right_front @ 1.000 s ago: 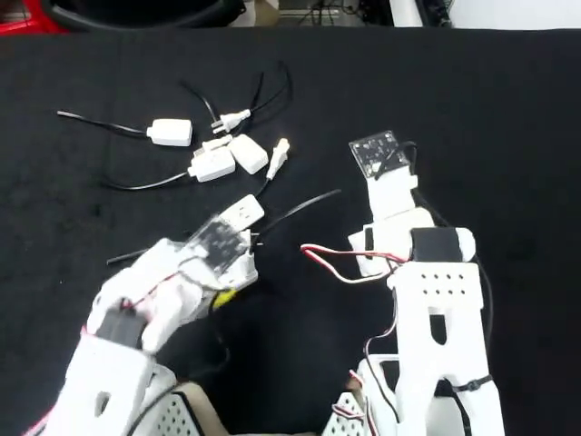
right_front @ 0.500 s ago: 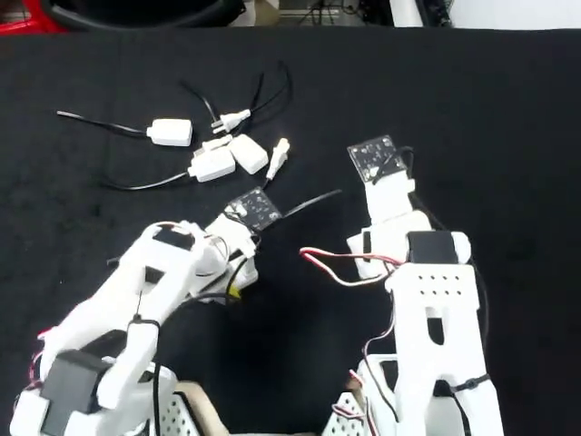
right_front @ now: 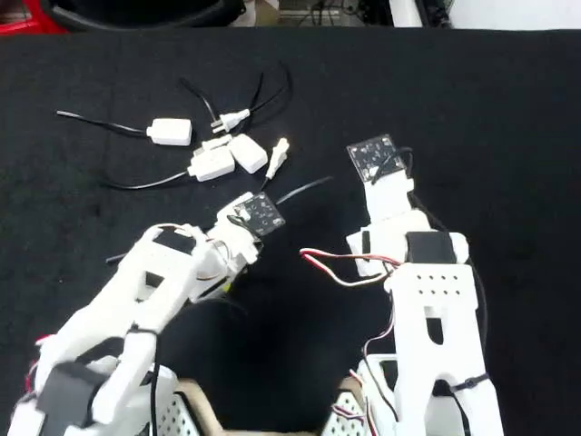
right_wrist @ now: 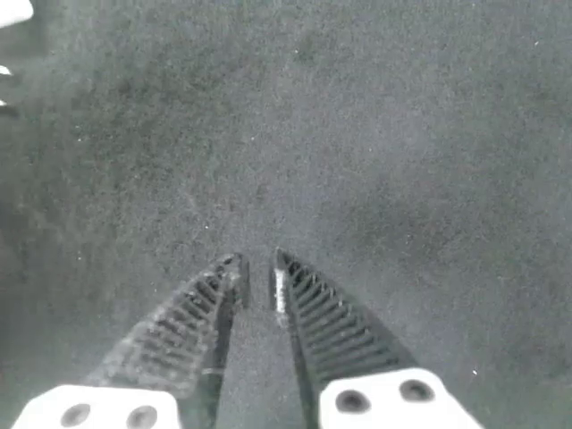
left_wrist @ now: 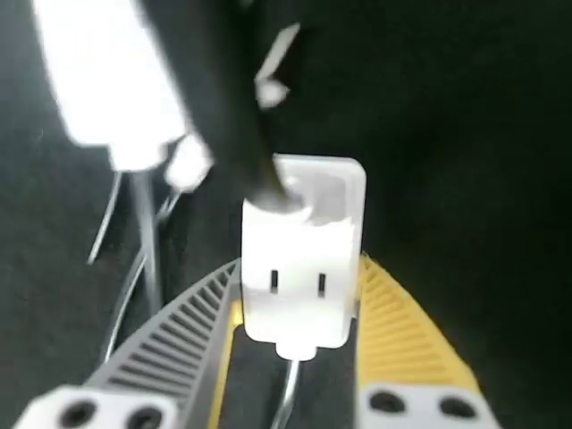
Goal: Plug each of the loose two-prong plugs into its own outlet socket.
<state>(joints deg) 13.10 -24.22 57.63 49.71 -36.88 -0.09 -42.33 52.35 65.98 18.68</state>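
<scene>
Outlet socket [left_wrist: 302, 277] secured: my left arm [right_front: 154, 282], already above the white block a second ago, has come down onto it. The left gripper [left_wrist: 300, 299] now clamps it near the middle of the black table [right_front: 508, 136], slots facing the wrist camera. My right arm [right_front: 427, 300] has not moved, and the right gripper [right_wrist: 257, 273] is all but closed on nothing. A black cord [right_front: 304, 188] alongside has shifted slightly. The nearest loose plug [right_front: 278, 156] lies just beyond, untouched. I judge no plugging has begun.
</scene>
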